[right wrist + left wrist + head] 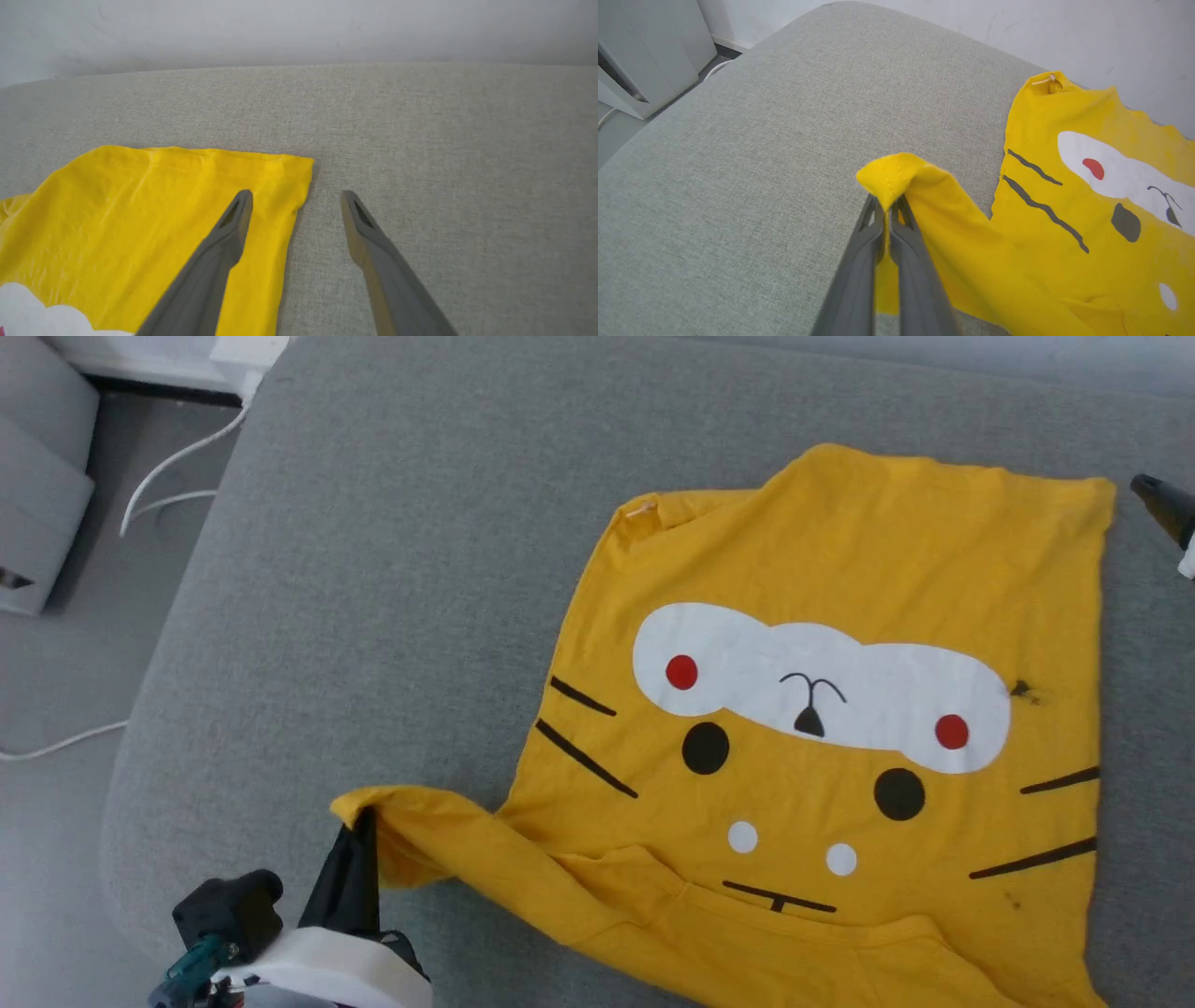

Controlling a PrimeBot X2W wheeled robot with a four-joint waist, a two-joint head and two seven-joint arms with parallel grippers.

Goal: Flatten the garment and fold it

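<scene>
Pinching garment [840, 551] sleeve, left tool [362, 821] partly cropped

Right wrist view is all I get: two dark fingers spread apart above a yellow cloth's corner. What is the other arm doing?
Observer: The left gripper is shut on a sleeve tip of the garment.
Operator: Anything printed on it?
Observer: A cartoon face: a white patch, red dots and black whisker lines.
Operator: Does it lie flat?
Observer: Mostly, but a fold bunches along the edge nearest the robot.
</scene>
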